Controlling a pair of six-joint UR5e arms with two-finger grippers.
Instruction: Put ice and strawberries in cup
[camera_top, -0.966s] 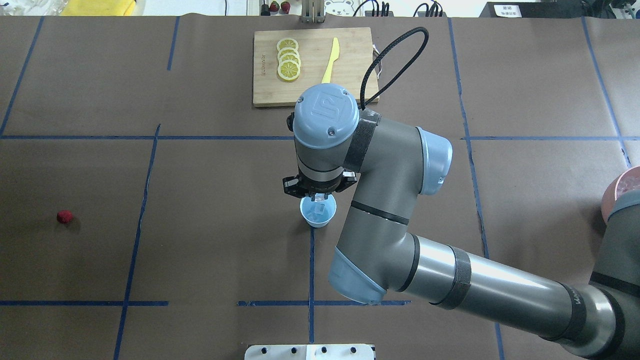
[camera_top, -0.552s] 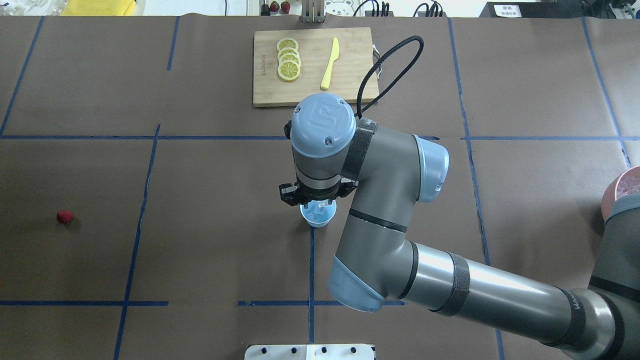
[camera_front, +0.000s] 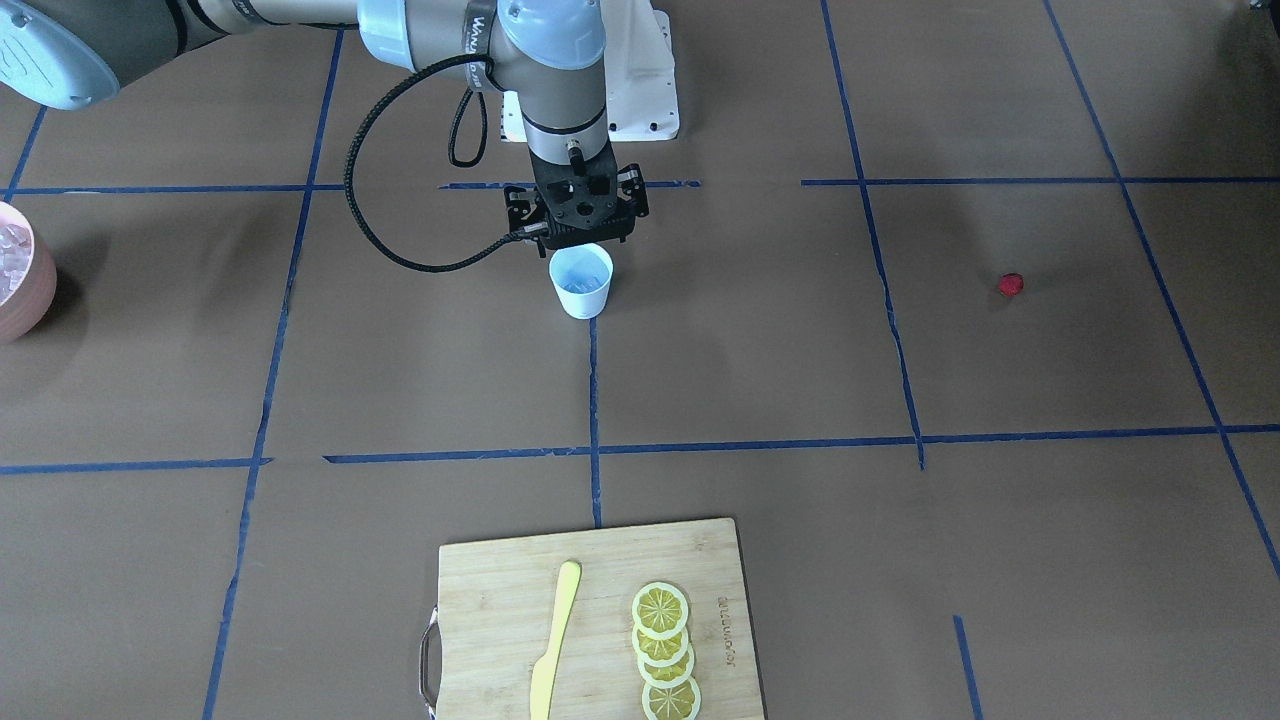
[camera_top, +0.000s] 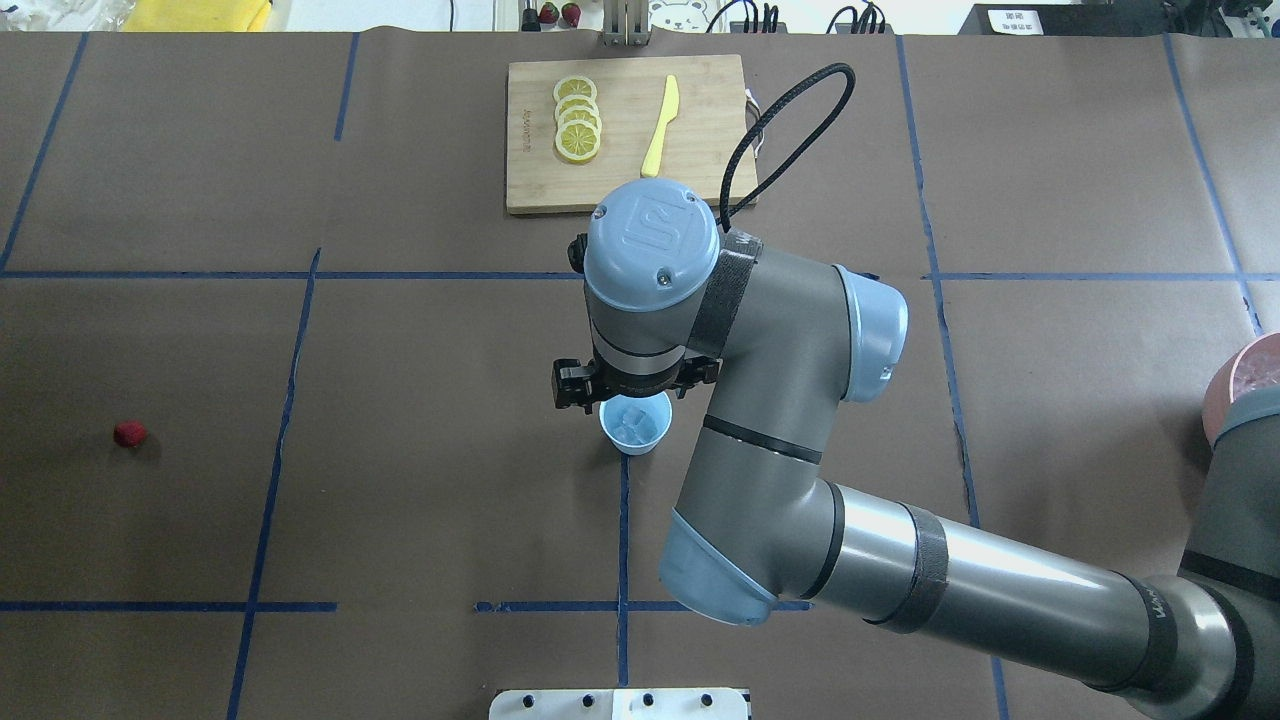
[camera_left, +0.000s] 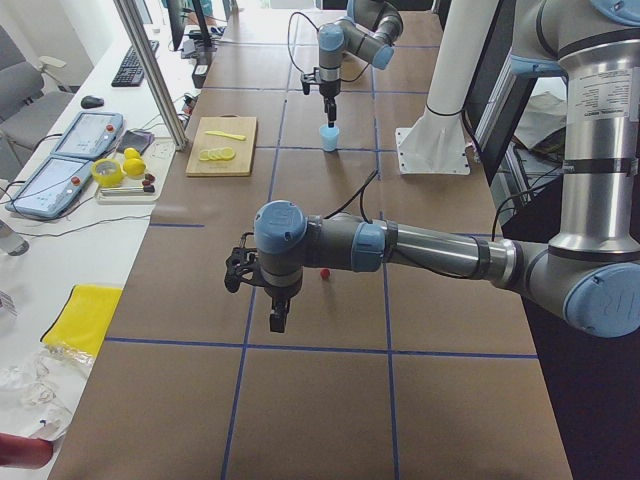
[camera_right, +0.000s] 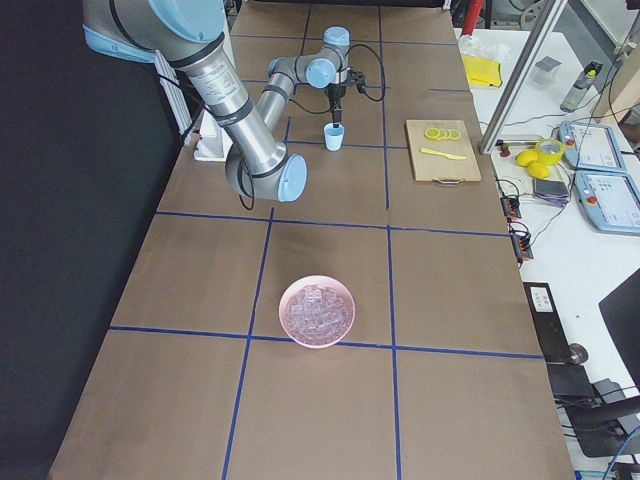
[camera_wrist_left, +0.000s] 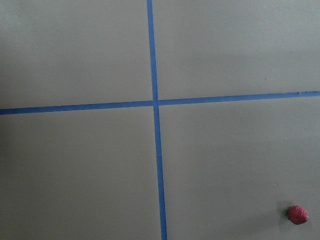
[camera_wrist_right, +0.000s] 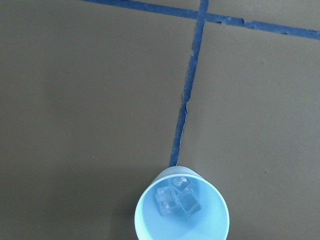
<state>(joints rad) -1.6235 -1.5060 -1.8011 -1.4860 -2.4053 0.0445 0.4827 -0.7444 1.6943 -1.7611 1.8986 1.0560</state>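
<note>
overhead exterior view gives the whole brown counter (camera_top: 400, 350) with its blue tape lines. the right arm (camera_top: 780, 330) reaches from the right side to the middle. a wooden cutting board (camera_top: 540, 190) with lemon slices (camera_top: 578, 125) and a yellow knife (camera_top: 660, 125) lies at the far edge. the pink bowl (camera_front: 25, 300), full of ice, stands well apart at the right end.

the pale blue cup (camera_front: 582, 300) stands upright on a tape line in the middle. the right hand (camera_front: 580, 238) hangs just above its rim. its outer links are spread wide and nothing shows between them, so i judge it is open and empty. the left hand (camera_left: 277, 322) shows only in the left side view, high over the counter. i cannot tell if it is open or closed.

the strawberry (camera_top: 129, 433) lies alone on the counter, far to the left of the cup. it sits in the lower right corner of the left wrist view. three cubes of ice (camera_wrist_right: 176, 201) rest at the bottom of the cup.

i think the ice part is done or nearly done. the right hand should go straight up, not sideways, because the light cup can tip if a finger catches the rim. for the berry, the left hand should first centre over it. it should then come down with one finger on each side and close softly, because such a small round thing may roll away.
</note>
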